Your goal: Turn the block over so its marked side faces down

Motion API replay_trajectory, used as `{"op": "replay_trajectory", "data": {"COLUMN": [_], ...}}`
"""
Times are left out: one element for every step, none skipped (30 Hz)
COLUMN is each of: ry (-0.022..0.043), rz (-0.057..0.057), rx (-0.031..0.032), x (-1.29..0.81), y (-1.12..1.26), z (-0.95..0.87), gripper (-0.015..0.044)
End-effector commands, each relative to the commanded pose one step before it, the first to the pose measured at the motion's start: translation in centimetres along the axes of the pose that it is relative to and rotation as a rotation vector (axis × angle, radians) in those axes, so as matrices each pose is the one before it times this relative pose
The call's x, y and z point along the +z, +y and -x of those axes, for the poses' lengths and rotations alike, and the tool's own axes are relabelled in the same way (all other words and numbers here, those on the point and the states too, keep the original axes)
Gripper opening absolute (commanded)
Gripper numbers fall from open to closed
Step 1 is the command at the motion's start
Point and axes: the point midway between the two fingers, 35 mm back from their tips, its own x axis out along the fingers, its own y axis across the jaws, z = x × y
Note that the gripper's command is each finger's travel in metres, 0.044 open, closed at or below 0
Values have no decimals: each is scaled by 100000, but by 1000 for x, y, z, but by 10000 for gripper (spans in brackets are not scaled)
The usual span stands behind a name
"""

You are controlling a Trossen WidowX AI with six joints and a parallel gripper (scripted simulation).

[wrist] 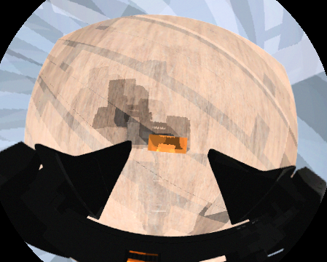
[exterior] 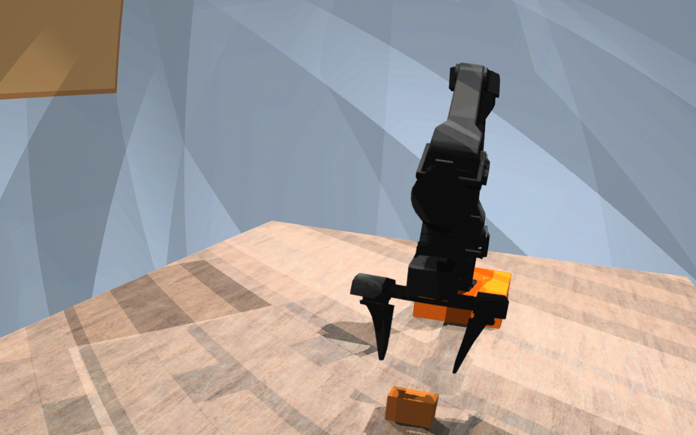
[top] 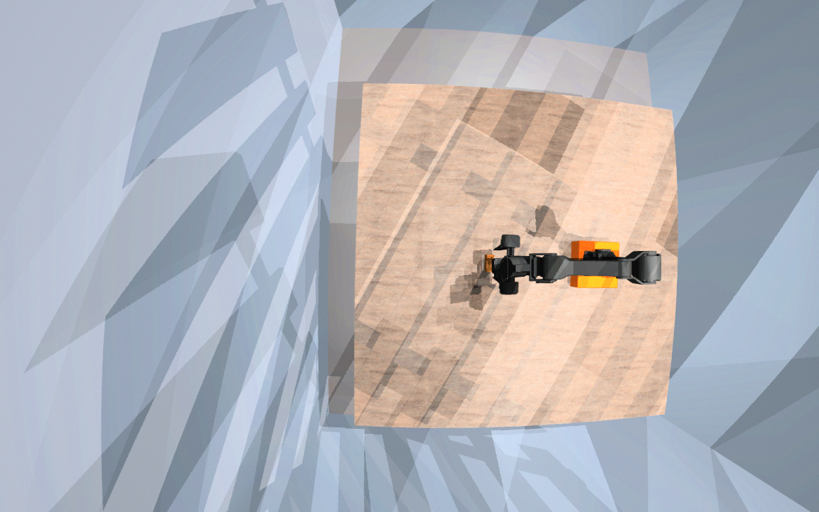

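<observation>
Here, the gripper (exterior: 418,365) hangs above the table (exterior: 583,346), fingers spread wide and holding nothing. The orange block (exterior: 411,405) rests on the wood just beyond them.

Orange block (exterior: 411,406) on wooden table (exterior: 177,335)
</observation>
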Motion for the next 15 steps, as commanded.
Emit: {"op": "replay_trajectory", "data": {"ry": [12898,3451,3452,3454,3455,3457,3458,2875,1726,575,0,0,0,0,-1], "rz": [666,-7,-16,-25,-33,-41,-49,-47,-31,-11,0,0,0,0,0], "rx": [437,30,40,51,61,72,82,77,49,17,0,0,0,0,1], "x": [1311,192,166,138,110,81,51,19,0,-2,0,0,0,0,15], "y": [71,-5,-6,-6,-7,-7,-8,-7,-4,-1,0,0,0,0,0], "z": [505,164,187,208,228,246,262,228,141,48,0,0,0,0,-283], "gripper": [440,440,440,440,440,440,440,440,440,440,440,440,440,440,440]}}
